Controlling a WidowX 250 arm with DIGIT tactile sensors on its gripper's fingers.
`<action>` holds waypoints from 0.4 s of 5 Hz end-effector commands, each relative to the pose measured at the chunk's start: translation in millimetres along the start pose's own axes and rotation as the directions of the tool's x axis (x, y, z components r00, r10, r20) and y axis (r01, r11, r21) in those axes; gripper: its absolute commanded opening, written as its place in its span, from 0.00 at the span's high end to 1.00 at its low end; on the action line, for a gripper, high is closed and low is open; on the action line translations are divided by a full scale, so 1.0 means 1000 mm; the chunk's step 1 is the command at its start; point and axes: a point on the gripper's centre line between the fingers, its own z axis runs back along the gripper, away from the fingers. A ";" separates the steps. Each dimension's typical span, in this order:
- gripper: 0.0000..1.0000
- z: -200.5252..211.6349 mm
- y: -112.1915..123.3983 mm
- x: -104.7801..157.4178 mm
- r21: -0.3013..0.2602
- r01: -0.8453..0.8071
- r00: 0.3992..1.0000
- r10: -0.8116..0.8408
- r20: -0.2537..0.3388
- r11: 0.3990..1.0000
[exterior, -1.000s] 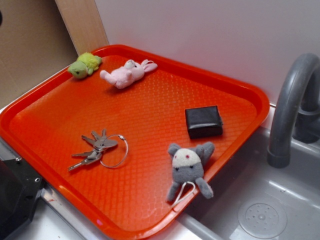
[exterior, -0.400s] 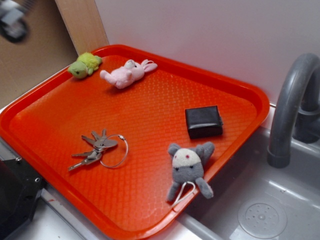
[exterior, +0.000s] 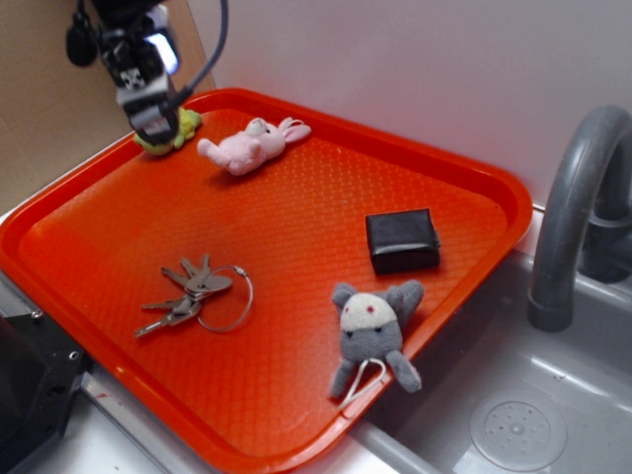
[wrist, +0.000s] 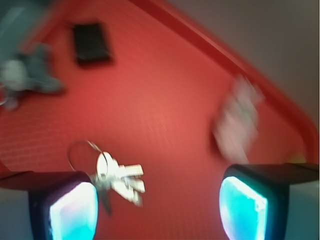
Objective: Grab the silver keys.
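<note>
The silver keys (exterior: 195, 293) lie fanned on a thin wire ring on the front left part of the orange tray (exterior: 296, 207). In the blurred wrist view the keys (wrist: 120, 177) show low and left, just beside the left pad. My gripper (exterior: 150, 111) hangs high above the tray's far left corner, over the green plush, well away from the keys. Its jaws stand wide apart and empty; the gripper (wrist: 157, 210) shows two glowing pads (wrist: 242, 207) at the bottom corners of the wrist view.
A green plush (exterior: 176, 128) and a pink bunny plush (exterior: 249, 144) lie at the tray's back. A black box (exterior: 401, 240) sits at the right, a grey mouse plush (exterior: 373, 331) on the front right rim. A grey faucet (exterior: 573, 207) and sink (exterior: 513, 425) are to the right.
My gripper has come into the exterior view from the upper left and dropped toward the tray's far left corner. The keys and the toys have not moved.
</note>
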 end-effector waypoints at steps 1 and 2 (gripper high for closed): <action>0.00 -0.048 -0.029 0.005 0.021 0.457 0.888 -0.457 0.057 0.889; 0.00 -0.061 -0.058 0.003 -0.050 0.662 0.749 -0.660 0.057 0.748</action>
